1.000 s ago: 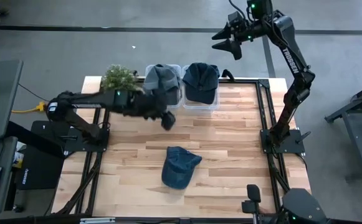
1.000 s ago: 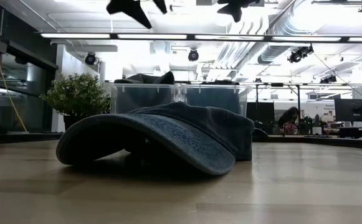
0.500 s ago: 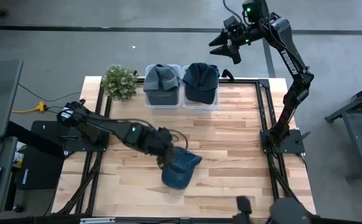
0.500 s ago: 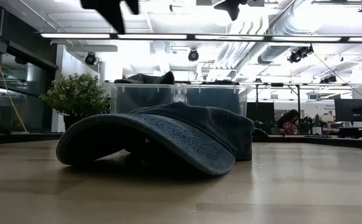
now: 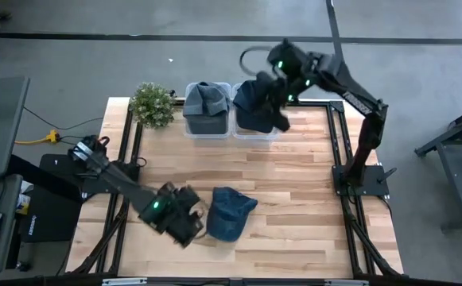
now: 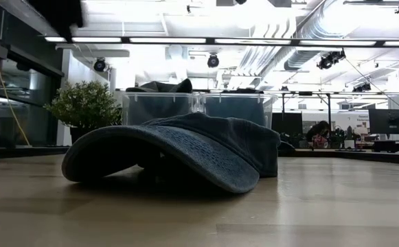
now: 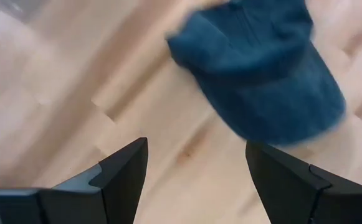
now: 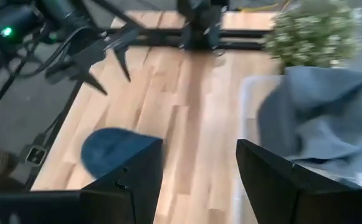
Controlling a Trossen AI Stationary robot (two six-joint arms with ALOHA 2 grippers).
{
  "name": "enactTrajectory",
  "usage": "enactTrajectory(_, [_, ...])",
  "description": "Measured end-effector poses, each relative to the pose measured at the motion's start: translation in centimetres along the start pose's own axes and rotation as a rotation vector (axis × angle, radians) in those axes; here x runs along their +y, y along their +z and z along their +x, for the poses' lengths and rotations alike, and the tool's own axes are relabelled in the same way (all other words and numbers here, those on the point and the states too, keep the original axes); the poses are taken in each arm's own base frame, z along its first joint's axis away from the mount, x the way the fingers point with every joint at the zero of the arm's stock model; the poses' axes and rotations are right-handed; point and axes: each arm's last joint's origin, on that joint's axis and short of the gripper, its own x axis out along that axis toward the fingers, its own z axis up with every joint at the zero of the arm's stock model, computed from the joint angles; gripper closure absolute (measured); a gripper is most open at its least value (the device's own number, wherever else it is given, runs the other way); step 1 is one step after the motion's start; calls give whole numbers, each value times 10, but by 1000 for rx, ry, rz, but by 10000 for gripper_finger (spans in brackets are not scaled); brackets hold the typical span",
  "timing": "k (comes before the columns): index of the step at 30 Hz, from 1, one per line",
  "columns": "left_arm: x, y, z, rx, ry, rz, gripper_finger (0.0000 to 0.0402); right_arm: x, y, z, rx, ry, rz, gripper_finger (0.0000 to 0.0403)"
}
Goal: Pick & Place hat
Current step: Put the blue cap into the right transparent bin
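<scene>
Since the frame a second earlier, the left arm had swept from beside the bins across the bench and down to the near side, and the right arm had dropped from high beyond the bench's far edge to hover over the bins.

The left tool [image 5: 189, 229] sat low over the bench [image 5: 294, 175], fingers spread wide and holding nothing, with the blue denim hat [image 5: 229, 213] lying just beside it on its right, apparently not touched. In the left wrist view the hat [image 7: 261, 74] lay ahead of the fingertips, crown up, the brim toward the tool. Farther left and away stood a small potted plant [image 5: 152, 103], well apart from the tool.

Beyond the hat, two clear bins stood side by side: the left bin [image 5: 189, 127] held a grey hat [image 5: 205, 99], the right bin [image 5: 254, 133] a dark blue hat [image 5: 250, 102]. The right tool [image 5: 274, 99] hung over the right bin, its fingers parted and nothing visible between them.

The denim hat looked light, soft and floppy in the crown, with a stiffer brim; it would likely sag and fold if pinched by the cloth alone. The brim's edge, or the seam where brim meets crown, seemed the surest place to close on, since flat fabric might slide on the smooth wood.
</scene>
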Motion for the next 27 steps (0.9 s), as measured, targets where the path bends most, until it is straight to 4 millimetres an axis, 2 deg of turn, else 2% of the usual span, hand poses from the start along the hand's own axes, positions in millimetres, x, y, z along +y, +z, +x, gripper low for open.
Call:
enactTrajectory(6, [-12,-37,10,-53,-92,-56,134,57,7,36,115,27,-44,206])
enactTrajectory(10, [-13,-54,19,-45,-126,-45,134,91,1,66,215,54,-60,206])
enactTrajectory(15, [-16,-64,34,-55,-192,-47,134,125,-34,126,383,72,-56,206])
enactTrajectory(18, [-20,-65,38,-67,-239,-33,134,138,-57,157,382,46,-50,206])
enactTrajectory(23, [-32,-70,49,-98,-266,148,134,150,-93,191,333,2,4,206])
enactTrajectory(27, [-39,-76,62,-120,-235,339,134,153,-111,196,266,-70,25,206])
